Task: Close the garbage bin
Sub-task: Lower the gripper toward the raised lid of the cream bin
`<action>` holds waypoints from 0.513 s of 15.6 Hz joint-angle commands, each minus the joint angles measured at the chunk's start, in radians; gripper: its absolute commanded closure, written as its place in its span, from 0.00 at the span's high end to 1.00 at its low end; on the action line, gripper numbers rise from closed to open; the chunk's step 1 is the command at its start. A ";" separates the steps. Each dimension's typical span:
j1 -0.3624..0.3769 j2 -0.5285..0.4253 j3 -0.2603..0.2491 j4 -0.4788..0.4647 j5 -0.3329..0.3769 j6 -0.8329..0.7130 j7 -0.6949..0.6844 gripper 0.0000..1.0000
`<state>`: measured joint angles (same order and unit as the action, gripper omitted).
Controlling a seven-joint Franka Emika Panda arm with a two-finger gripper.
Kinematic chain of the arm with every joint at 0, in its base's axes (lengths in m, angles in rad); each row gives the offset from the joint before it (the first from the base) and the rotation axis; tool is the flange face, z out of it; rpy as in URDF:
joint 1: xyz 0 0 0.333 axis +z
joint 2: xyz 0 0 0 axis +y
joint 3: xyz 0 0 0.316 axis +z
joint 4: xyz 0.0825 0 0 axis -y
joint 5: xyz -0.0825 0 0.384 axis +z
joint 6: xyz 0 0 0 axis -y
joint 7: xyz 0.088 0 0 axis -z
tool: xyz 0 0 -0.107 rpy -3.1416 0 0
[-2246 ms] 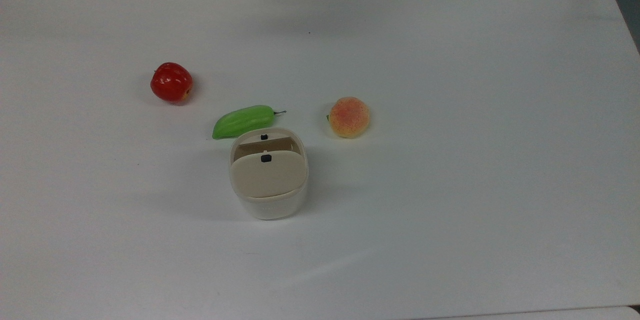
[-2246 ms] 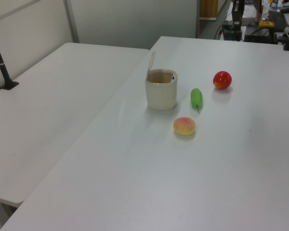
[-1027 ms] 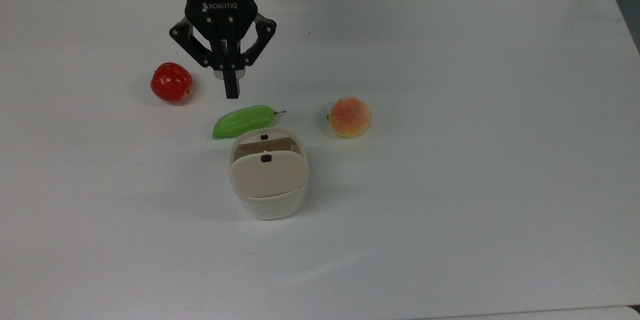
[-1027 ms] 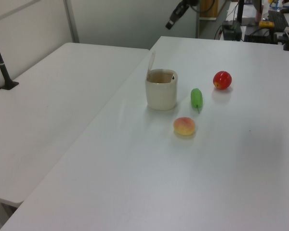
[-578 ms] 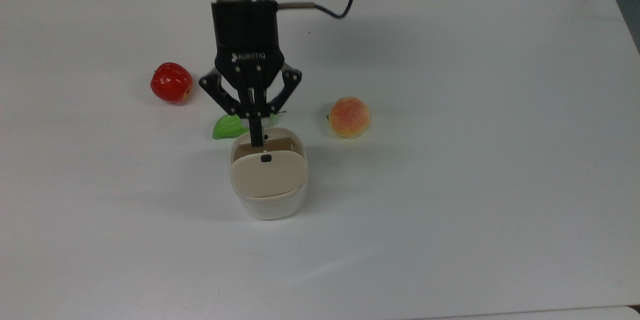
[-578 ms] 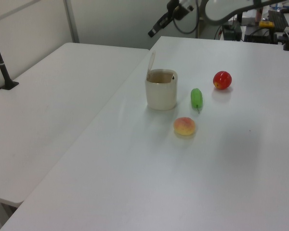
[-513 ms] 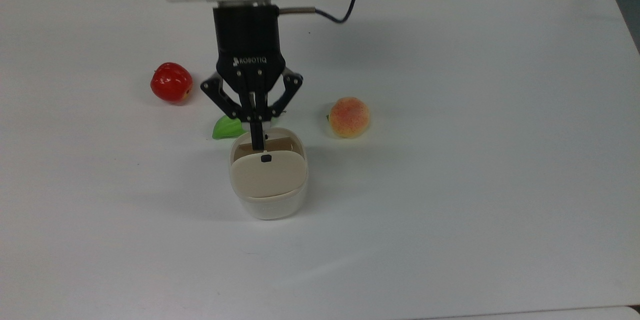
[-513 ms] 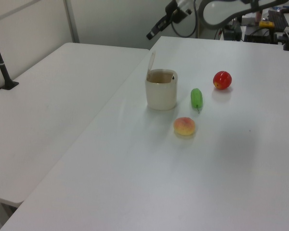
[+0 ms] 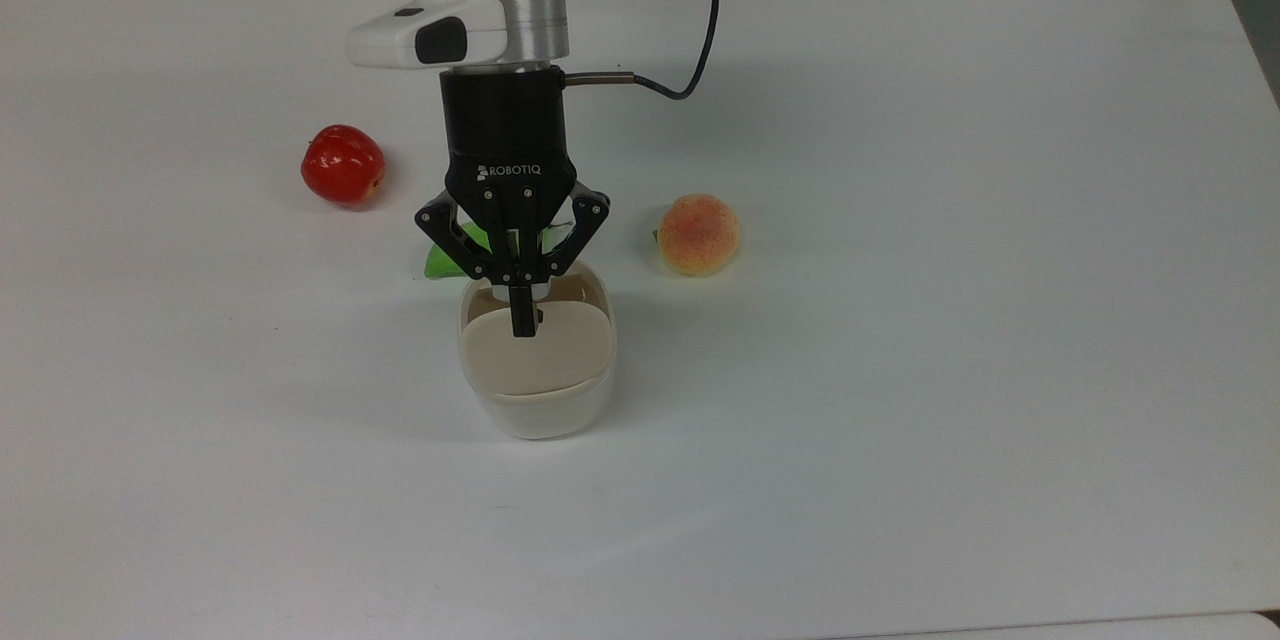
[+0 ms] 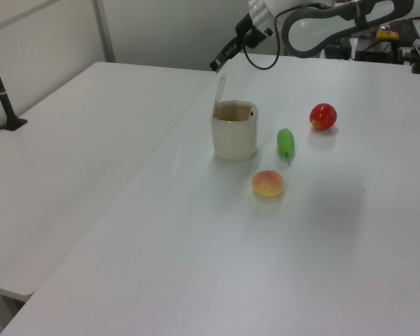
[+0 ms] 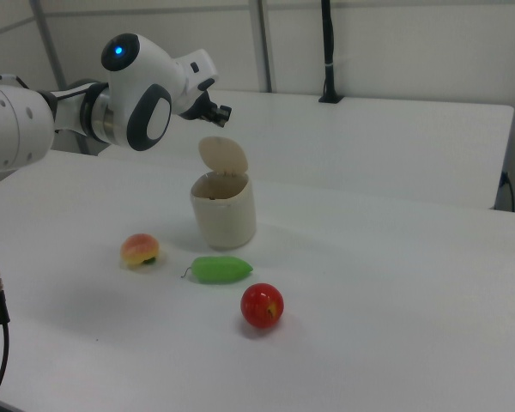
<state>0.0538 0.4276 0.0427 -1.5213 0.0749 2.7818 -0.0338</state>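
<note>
Since half a second ago the gripper [image 9: 522,320] has slid from the bin's far rim toward six o'clock in the top view, so that its dark tip now covers the spot on the lid where the black button showed; nothing else on the table [image 9: 950,320] has shifted.

Nearest in the top view stands the garbage bin [image 9: 537,360], just below the middle of the table, its beige lid [image 11: 222,155] raised nearly upright on the hinge in the right view. Behind it, at about eleven o'clock and just beside its rim, lies the green fruit [image 10: 285,143], partly hidden by the gripper. The peach [image 9: 698,234] sits near at two o'clock, and the red apple [image 9: 342,164] farther off at ten o'clock.

The approach seems to be the step in hand: the fingers [image 9: 521,312] are clenched together into one narrow tip and grasp nothing. In the left view they hover above the lid's top edge, apparently not touching. The next move probably calls for coming down behind the lid and pushing it over the opening until it lies flat.
</note>
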 commanded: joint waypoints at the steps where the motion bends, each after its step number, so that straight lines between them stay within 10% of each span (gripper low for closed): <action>1: 0.008 -0.003 -0.007 0.012 -0.009 -0.066 -0.011 0.00; 8: 0.008 -0.021 -0.010 0.009 -0.029 -0.203 -0.011 0.00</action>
<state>0.0541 0.4276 0.0427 -1.5192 0.0604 2.6606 -0.0351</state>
